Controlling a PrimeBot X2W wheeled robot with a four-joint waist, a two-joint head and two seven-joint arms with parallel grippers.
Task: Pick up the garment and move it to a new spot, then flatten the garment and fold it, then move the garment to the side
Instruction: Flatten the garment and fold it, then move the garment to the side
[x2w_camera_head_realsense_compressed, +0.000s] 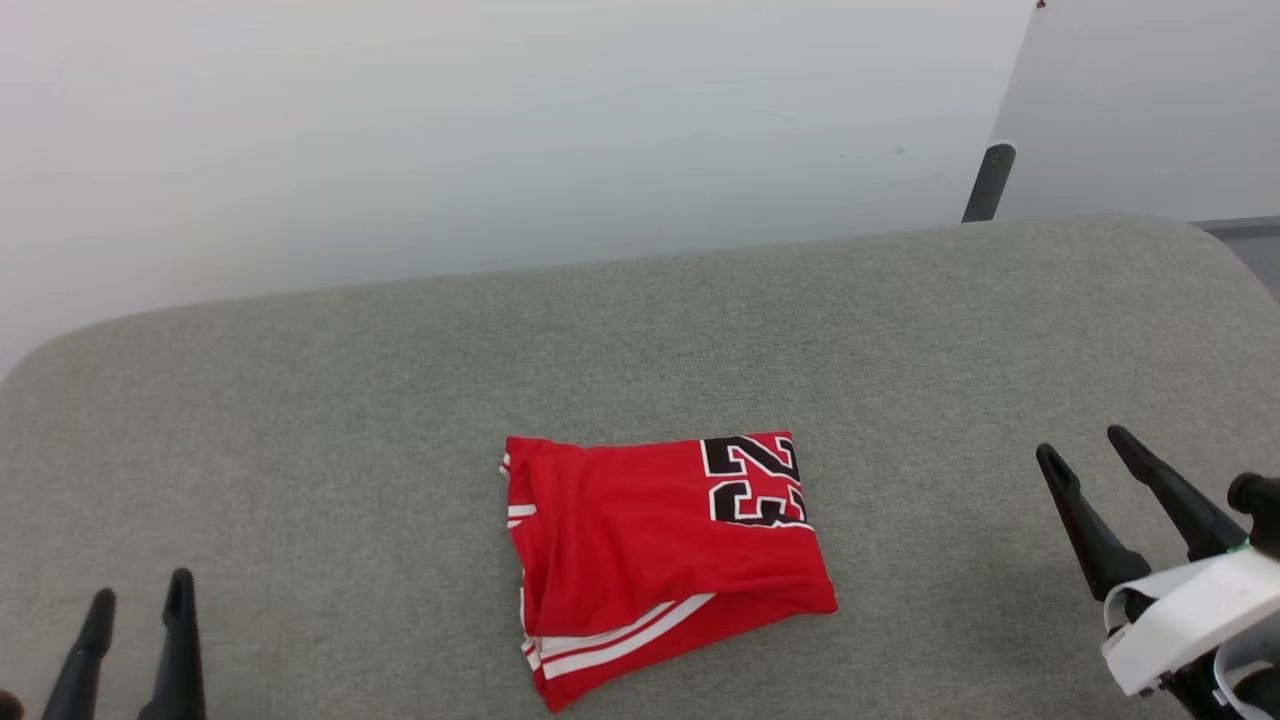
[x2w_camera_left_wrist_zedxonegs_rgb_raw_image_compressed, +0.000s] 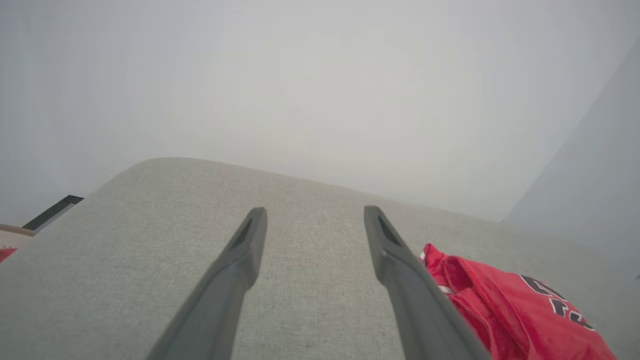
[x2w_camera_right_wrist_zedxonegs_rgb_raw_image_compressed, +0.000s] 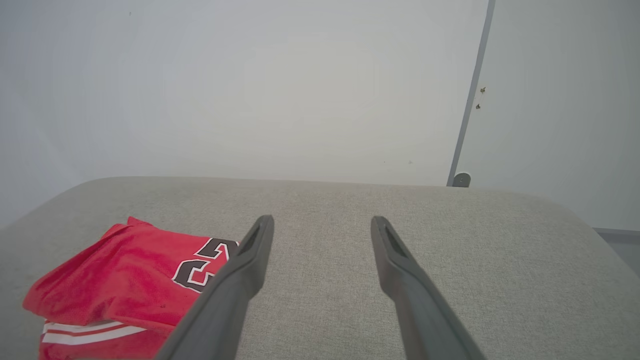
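The garment (x2w_camera_head_realsense_compressed: 660, 555) lies folded into a compact red block on the grey upholstered surface (x2w_camera_head_realsense_compressed: 300, 420), its black number 23 facing up at the far right corner and white stripes along the near edge. My left gripper (x2w_camera_head_realsense_compressed: 138, 590) stands open at the lower left, well clear of the cloth. My right gripper (x2w_camera_head_realsense_compressed: 1085, 445) is open at the lower right, also apart from it. In the left wrist view the garment (x2w_camera_left_wrist_zedxonegs_rgb_raw_image_compressed: 505, 305) lies right of my open left gripper (x2w_camera_left_wrist_zedxonegs_rgb_raw_image_compressed: 315, 215). From the right wrist, the garment (x2w_camera_right_wrist_zedxonegs_rgb_raw_image_compressed: 115, 280) sits left of my open right gripper (x2w_camera_right_wrist_zedxonegs_rgb_raw_image_compressed: 322, 222).
A pale wall rises behind the surface's far edge. A dark post (x2w_camera_head_realsense_compressed: 988, 182) stands at a wall seam at the back right. The surface's corners are rounded. Bare grey fabric stretches on both sides of the garment.
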